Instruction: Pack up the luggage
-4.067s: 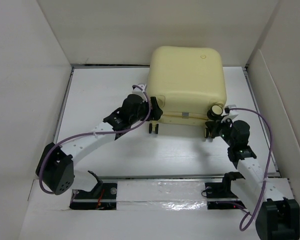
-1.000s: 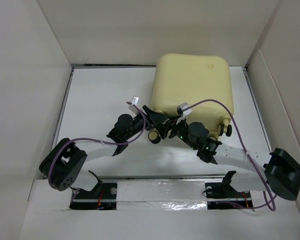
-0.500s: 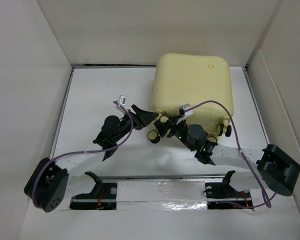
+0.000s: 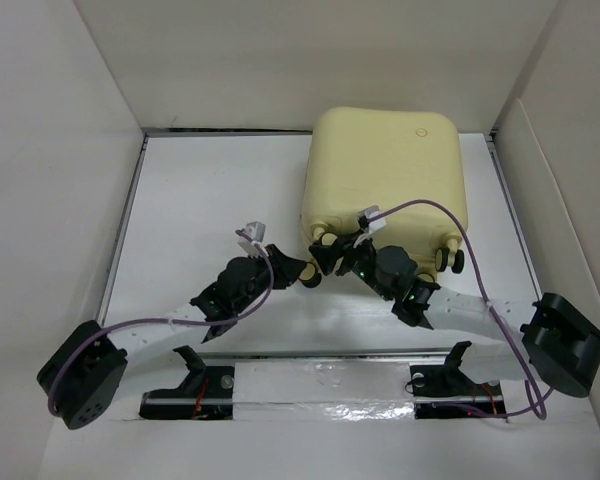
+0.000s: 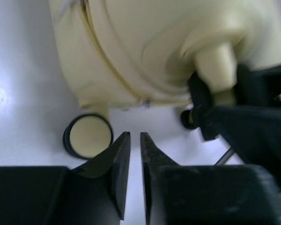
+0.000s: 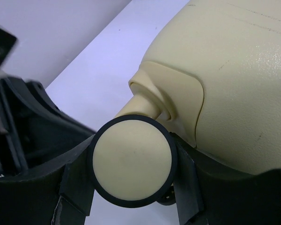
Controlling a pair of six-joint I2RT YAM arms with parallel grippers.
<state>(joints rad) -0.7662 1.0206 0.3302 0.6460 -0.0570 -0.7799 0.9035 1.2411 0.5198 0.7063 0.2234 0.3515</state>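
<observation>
The luggage (image 5: 145, 47) is cut off at the top of the left wrist view and at the upper right of the right wrist view.

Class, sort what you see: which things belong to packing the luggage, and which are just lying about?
Belongs to the job: luggage; its wheel, held by the right gripper; left gripper, holding nothing.
Only surroundings: table; white walls.

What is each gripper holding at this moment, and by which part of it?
The right gripper holds the luggage by one caster wheel, between its fingers. The left gripper holds nothing.
</observation>
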